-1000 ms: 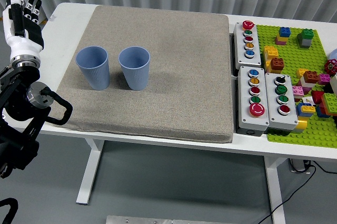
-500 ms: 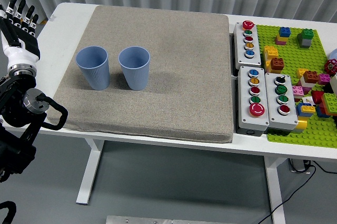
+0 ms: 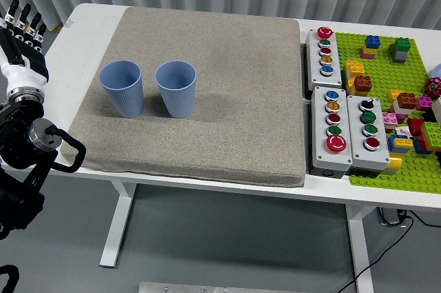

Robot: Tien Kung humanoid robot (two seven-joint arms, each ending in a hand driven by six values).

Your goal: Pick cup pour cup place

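While the left hand (image 3: 21, 41) hangs open-fingered beside the white table (image 3: 89, 21), two cups (image 3: 122, 87) stand on its grey mat (image 3: 227, 93)

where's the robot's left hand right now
In the head view the left hand is raised at the picture's far left edge, fingers spread and holding nothing, off the table's left end and well left of the nearer blue cup.

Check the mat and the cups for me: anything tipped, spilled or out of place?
Nothing stands out. Both blue cups, the left cup and the right cup, stand upright and apart on the grey mat, with no spill visible. The left hand is off at the table's left edge, fingers spread, holding nothing.
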